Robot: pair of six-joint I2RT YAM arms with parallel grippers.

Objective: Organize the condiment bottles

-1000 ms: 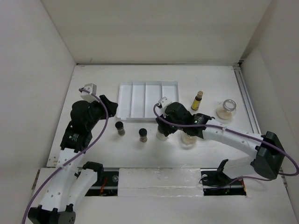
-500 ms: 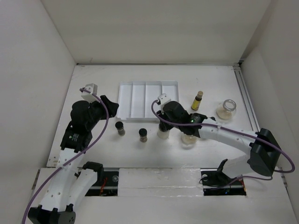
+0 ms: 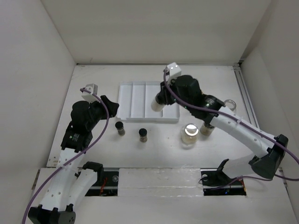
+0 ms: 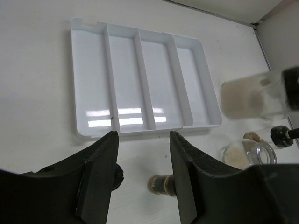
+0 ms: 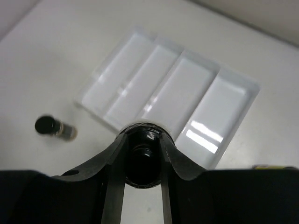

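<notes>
Seen from above, the right tool (image 3: 161, 98) is no longer low on the tabletop (image 3: 93, 84) just in front of the tray (image 3: 140, 95), where it stood a second ago. It is now raised over the tray's right-hand compartment, clamped on the pale bottle (image 3: 157, 107), which has come up with it. The wide jar (image 3: 189, 133) in front of the tray's right corner was half covered by the arm before and now shows its round, shiny top. Two brown bottles (image 3: 120, 128) (image 3: 143, 135) with black caps stand upright in front of the tray, unmoved. A clear round jar (image 3: 230, 104) peeks out from behind the right arm, right of the tray. The left tool (image 3: 111, 106) stays just left of the tray.

In the left wrist view, the left tool's smooth black fingers (image 4: 98, 172) stand apart with nothing between them, over the tabletop before the tray's near edge. The tray is glossy white plastic with four long compartments divided by thin ridges. The pale bottle, a clear cylinder of beige powder, hangs blurred past the tray's right rim.

In the right wrist view, the right tool's fingers press on both sides of the pale bottle's round black cap, with the tray below and beyond it. One brown bottle shows, blurred, off the tray's left side.
</notes>
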